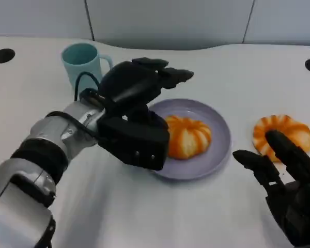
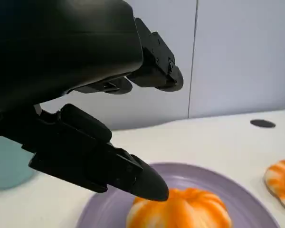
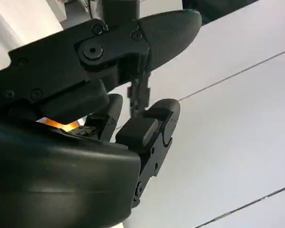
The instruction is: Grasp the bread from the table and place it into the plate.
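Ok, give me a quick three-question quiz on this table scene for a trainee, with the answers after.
1. True or false: a bread already lies in the purple plate.
2. Which item stands beyond the left hand, near the table's far left side?
A. a teal mug
B. a bowl
C. a bottle
3. Fill in: the second bread lies on the table beside the ____ hand.

Key
1. True.
2. A, the teal mug.
3. Right; that hand is open and not holding it.
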Available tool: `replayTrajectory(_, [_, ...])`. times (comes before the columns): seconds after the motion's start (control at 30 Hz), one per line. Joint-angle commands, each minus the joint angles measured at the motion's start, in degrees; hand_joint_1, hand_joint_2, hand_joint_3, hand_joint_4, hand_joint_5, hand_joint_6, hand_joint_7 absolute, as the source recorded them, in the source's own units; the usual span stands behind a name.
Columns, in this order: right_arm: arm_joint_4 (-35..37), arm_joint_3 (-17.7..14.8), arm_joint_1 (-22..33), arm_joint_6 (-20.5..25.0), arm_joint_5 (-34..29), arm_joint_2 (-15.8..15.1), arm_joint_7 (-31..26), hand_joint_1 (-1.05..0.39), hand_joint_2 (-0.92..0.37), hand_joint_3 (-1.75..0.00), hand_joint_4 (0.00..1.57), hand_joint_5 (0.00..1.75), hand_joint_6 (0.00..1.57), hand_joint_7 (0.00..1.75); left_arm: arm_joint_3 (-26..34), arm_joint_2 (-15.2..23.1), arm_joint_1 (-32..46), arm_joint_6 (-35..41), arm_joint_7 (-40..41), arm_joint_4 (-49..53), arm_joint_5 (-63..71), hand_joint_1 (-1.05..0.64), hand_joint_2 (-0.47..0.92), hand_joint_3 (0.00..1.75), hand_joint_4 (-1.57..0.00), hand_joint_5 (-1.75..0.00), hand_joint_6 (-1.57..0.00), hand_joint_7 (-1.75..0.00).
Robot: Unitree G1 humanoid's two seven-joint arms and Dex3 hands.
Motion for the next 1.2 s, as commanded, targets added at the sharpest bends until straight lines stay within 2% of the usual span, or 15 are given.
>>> replayTrajectory(0.03, [0.6, -0.6, -0.9, -0.2, 0.9, -0.1, 0.5, -0.58, -0.92, -0.09, 0.42, 0.79, 0.76, 0.00, 2.8, 3.5, 2.2, -0.8, -0.2, -6.2, -1.7, -0.72, 0.86, 0.00, -0.28, -0.02, -0.40, -0.01])
replayTrajectory(0.17, [1.2, -0.8, -1.5, -0.2, 1.0, -0.2, 0.8, -0.58, -0.92, -0.09, 0.41, 0.81, 0.76, 0.00, 7.5, 5.4, 5.8, -3.6, -4.9, -11.2, -8.1, -0.72, 0.85, 0.00, -0.30, -0.03, -0.41, -0.01])
replayTrajectory(0.2, [1.4, -0.8, -1.6, -0.2, 1.1, -0.2, 1.0, -0.58, -0.92, -0.09, 0.41, 0.81, 0.76, 0.00, 9.7, 5.9, 7.8, -6.3, -5.5, -11.5, -11.5, -0.72, 0.85, 0.00, -0.30, -0.03, -0.42, -0.01])
replayTrajectory(0.33, [1.9, -0.8, -1.7, -0.4, 1.0, 0.0, 1.3, -0.59, -0.92, -0.09, 0.41, 0.82, 0.76, 0.00, 17.5, 4.6, 14.0, -14.3, -12.3, -10.3, -26.8, -0.64, 0.85, 0.00, -0.38, -0.06, -0.43, -0.01])
replayTrajectory(0.43, [2.0, -0.7, -1.4, -0.3, 0.6, 0.0, 1.1, -0.59, -0.92, -0.09, 0.41, 0.83, 0.76, 0.00, 24.8, 1.5, 21.2, -9.1, -28.0, -13.7, -47.2, -0.65, 0.89, 0.01, -0.36, -0.04, -0.38, 0.00])
replayTrajectory(0.57, [2.1, -0.5, -1.3, -0.2, 0.4, -0.2, 1.1, -0.58, -0.92, -0.11, 0.41, 0.83, 0.77, 0.00, 31.7, -0.1, 28.0, -3.3, -42.0, -18.3, -63.7, -0.67, 0.92, 0.03, -0.37, -0.04, -0.37, 0.00])
replayTrajectory(0.7, [1.6, -0.2, -0.7, 0.1, 0.3, -0.1, 0.9, -0.57, -0.92, -0.12, 0.41, 0.84, 0.77, 0.01, 38.8, -0.2, 36.5, 11.4, -58.5, -25.6, -80.6, -0.66, 0.92, 0.13, -0.34, -0.02, -0.29, 0.00])
replayTrajectory(0.83, [1.7, -0.1, -0.8, 0.1, -0.1, -0.1, 0.7, -0.58, -0.92, -0.12, 0.40, 0.84, 0.77, 0.01, 43.4, -0.5, 42.5, 20.5, -66.0, -29.6, -86.5, -0.65, 0.92, 0.19, -0.29, 0.00, -0.23, 0.00])
replayTrajectory(0.93, [2.4, 0.0, -1.1, -0.1, -0.3, 0.0, 1.0, -0.57, -0.92, -0.12, 0.42, 0.85, 0.78, 0.01, 46.9, -2.1, 48.5, 25.0, -71.7, -31.0, -90.4, -0.66, 0.92, 0.38, -0.24, 0.00, -0.14, -0.01])
replayTrajectory(1.2, [2.7, 0.5, -1.1, 0.7, -0.8, 0.3, 0.5, -0.58, -0.92, -0.08, 0.45, 0.83, 0.79, 0.01, 50.6, -5.5, 54.4, 34.8, -73.8, -33.8, -92.1, -0.65, 0.92, 0.56, -0.22, -0.01, -0.13, 0.00])
